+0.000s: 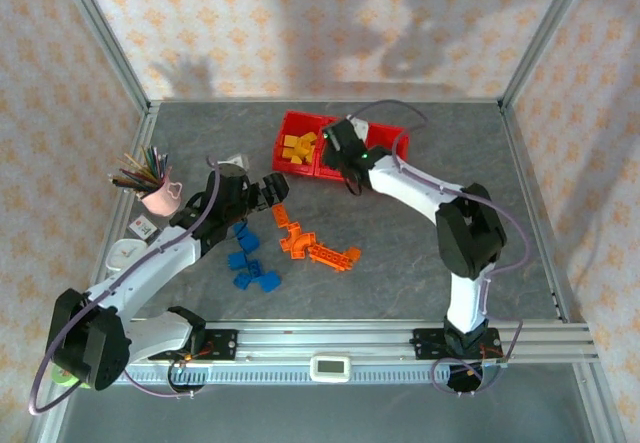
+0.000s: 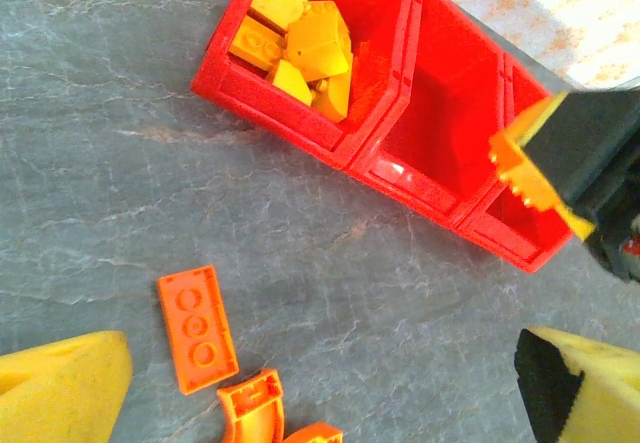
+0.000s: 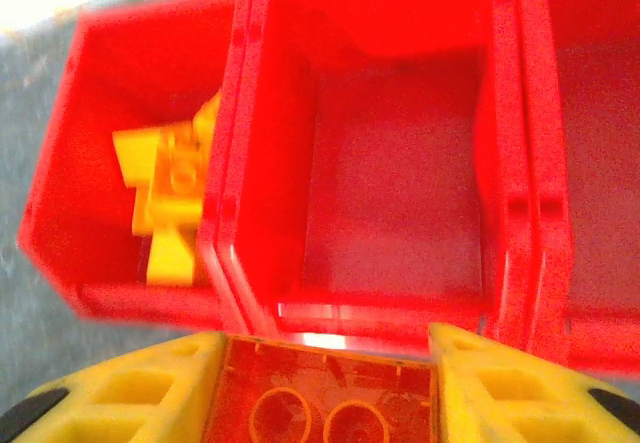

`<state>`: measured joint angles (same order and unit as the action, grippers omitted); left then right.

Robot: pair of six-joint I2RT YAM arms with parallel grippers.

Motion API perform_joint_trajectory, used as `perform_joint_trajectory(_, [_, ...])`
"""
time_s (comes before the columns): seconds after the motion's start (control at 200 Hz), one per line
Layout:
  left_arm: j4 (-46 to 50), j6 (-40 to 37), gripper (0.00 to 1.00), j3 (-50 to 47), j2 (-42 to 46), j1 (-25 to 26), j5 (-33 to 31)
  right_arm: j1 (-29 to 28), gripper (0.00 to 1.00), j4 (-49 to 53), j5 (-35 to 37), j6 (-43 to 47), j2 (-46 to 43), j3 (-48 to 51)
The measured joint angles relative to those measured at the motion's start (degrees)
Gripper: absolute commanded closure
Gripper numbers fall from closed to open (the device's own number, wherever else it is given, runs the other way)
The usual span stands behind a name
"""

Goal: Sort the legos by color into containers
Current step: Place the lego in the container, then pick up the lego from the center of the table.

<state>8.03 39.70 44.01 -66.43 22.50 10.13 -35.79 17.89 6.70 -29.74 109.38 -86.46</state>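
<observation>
Right jaws pinching orange brick point(image 3: 320, 398), near half cut off, over middle red bin point(image 3: 400, 193), left jaws spread

Bright red bins point(image 1: 296, 121); yellow bricks point(image 1: 297, 148), orange bricks point(image 1: 318, 253), blue bricks point(image 1: 240, 260); grey veined bench point(image 1: 400, 283); pink cup point(image 1: 160, 201); cream wallpaper point(image 1: 300, 23), orange floral print.
</observation>
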Motion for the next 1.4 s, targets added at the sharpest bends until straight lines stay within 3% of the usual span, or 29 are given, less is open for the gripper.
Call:
perform_joint_trajectory(0.16, [-2.8,2.0,0.01,0.1,-3.0,0.0,0.0,3.0,0.51,0.2,1.2,3.6,7.1,-7.3])
perform_joint_trajectory(0.29, [-4.7,3.0,0.01,0.4,-4.7,0.0,0.1,4.1,0.36,1.7,2.1,5.9,12.8,-13.3])
perform_joint_trajectory(0.44, [-5.2,3.6,0.01,1.9,-5.4,0.0,0.2,4.9,0.27,3.5,2.6,8.1,16.1,-18.3])
perform_joint_trajectory(0.581, [-6.0,3.6,0.01,2.5,-5.4,0.0,0.2,5.1,0.24,3.8,2.2,9.8,16.1,-19.1])
perform_joint_trajectory(0.776, [-4.9,3.5,0.01,2.4,-3.5,0.0,-0.1,3.8,0.19,3.7,-0.1,11.8,11.3,-12.1])
perform_joint_trajectory(0.996, [-1.3,3.3,0.00,-0.3,5.4,0.0,-2.2,-2.3,0.16,3.5,-2.5,13.0,3.0,-3.7])
perform_joint_trajectory(1.401, [9.9,4.0,0.01,-4.7,18.6,0.0,-7.6,-11.6,0.20,4.9,-7.2,14.2,1.6,0.2])
